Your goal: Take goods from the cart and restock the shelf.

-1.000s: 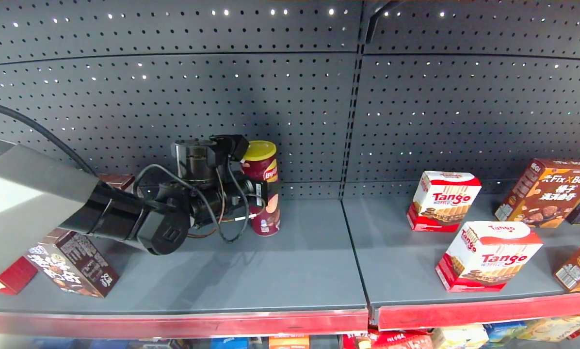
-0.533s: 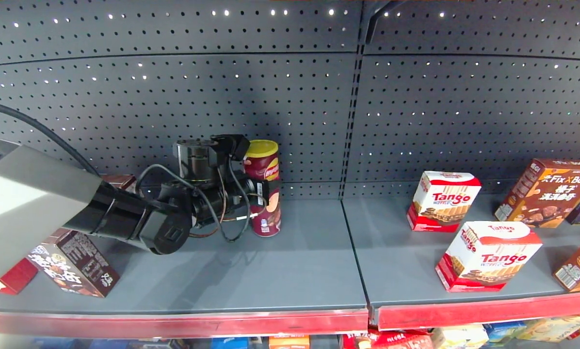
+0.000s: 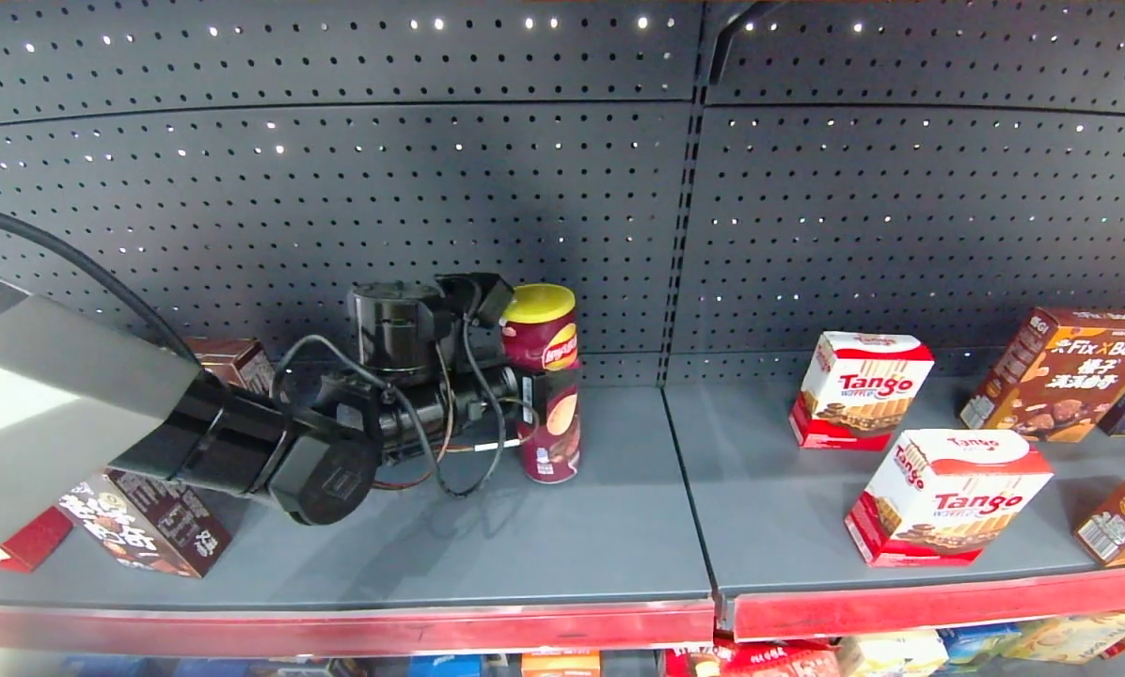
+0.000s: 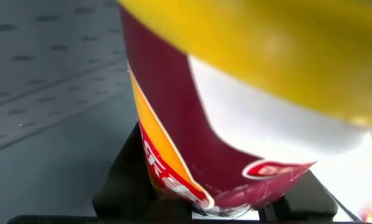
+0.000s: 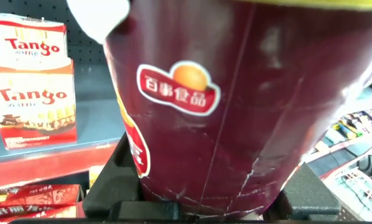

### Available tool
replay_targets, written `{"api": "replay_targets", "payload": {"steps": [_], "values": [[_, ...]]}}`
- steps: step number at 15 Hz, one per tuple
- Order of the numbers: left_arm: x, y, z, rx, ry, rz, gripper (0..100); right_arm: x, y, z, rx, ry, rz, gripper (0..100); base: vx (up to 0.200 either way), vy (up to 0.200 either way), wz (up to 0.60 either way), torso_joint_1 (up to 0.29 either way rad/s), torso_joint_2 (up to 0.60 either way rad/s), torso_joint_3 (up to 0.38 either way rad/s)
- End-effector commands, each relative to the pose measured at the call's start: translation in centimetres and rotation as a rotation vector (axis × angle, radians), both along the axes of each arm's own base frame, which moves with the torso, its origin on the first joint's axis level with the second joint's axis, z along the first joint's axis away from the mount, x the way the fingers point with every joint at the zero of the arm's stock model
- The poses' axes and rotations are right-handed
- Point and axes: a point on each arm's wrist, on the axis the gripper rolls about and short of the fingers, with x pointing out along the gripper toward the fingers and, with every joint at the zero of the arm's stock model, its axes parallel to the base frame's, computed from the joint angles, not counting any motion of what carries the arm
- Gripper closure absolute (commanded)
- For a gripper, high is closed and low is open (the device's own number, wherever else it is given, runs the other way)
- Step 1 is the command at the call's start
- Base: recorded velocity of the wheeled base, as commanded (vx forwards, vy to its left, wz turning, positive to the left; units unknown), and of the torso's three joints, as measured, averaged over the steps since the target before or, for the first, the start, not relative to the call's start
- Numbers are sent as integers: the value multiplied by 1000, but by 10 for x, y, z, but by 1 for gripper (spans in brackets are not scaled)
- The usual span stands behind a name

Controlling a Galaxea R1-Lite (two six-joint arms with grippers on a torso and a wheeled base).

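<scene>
Chip can (image 3: 545,340) upright, clamped in left pincer (image 3: 550,402)

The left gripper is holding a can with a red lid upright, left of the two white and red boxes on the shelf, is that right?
Not quite. The lid is yellow, not red; the head view shows it. Otherwise yes: the left gripper holds the can upright, left of the two white and red boxes on the shelf.

A white-and-red wafer box (image 3: 859,390) stands far right, another wafer box (image 3: 943,498) nearer. A brown snack box (image 3: 1061,374) stands farther right, a dark box (image 3: 144,522) near left, with the grey pegboard (image 3: 337,169) behind.
</scene>
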Motion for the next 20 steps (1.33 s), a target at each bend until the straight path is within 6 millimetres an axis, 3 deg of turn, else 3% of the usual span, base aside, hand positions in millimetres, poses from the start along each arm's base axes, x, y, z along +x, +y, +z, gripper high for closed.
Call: {"api": "replay_targets", "payload": {"steps": [1,6,13,20], "values": [[-30,10,7,-25,-27,-96,100,-8,2,-4,-6,-22,6,100,0,0,0,0,0,0],[-64,13,22,-54,-60,-226,100,-10,2,-3,-7,-26,6,100,0,0,0,0,0,0],[-79,14,1,29,-65,-400,100,-12,3,0,-10,-41,4,100,0,0,0,0,0,0],[-90,18,-8,35,-28,-418,100,-12,3,0,-10,-41,4,100,0,0,0,0,0,0]]}}
